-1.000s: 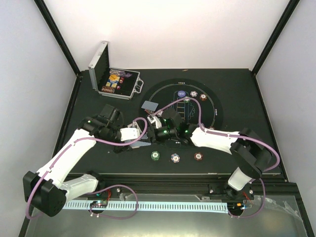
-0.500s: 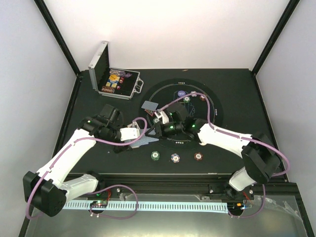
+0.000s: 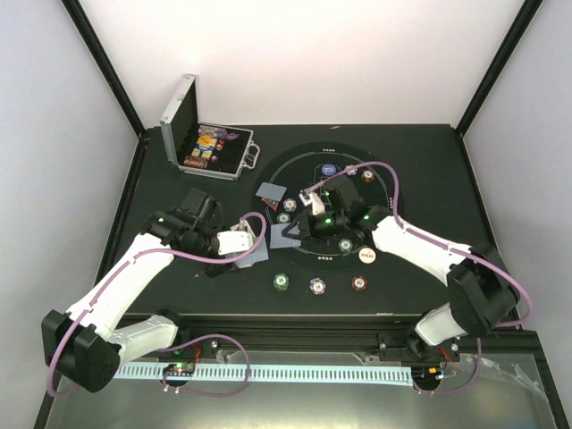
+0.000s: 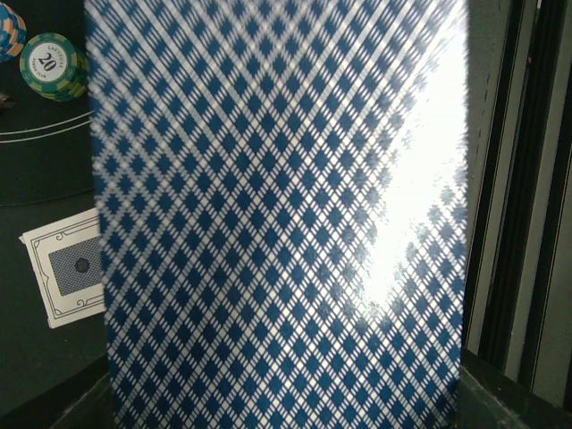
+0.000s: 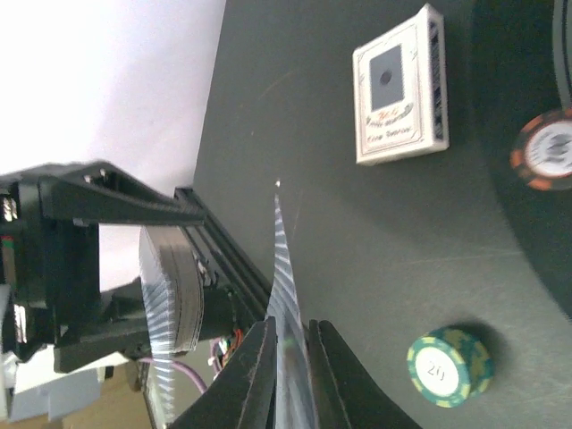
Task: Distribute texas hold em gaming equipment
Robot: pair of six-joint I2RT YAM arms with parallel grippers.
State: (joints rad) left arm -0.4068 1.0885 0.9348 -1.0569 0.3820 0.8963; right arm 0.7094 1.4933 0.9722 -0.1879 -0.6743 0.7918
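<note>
The left tool (image 3: pixel 245 245) clamps the deck (image 4: pixel 277 214) at the round mat's (image 3: pixel 299 165) eight o'clock as supply; the right tool (image 5: pixel 290 353) pinches one card (image 5: pixel 284 268) for dealing.

The deck of cards (image 4: pixel 277 214) has a smooth, glossy coated-paper back, with a white glare over its blue diamond print. The single card (image 5: pixel 281 268) looks thin and shiny too. The card box (image 5: pixel 399 85) is matt white cardboard. The green chip (image 5: pixel 450 366) is smooth, slightly shiny plastic with a printed 20 label. The table (image 3: pixel 438 170) is matt black; the case (image 3: pixel 179 116) is ribbed, silvery metal. The arm shells (image 3: pixel 116 290) are glossy white plastic.
</note>
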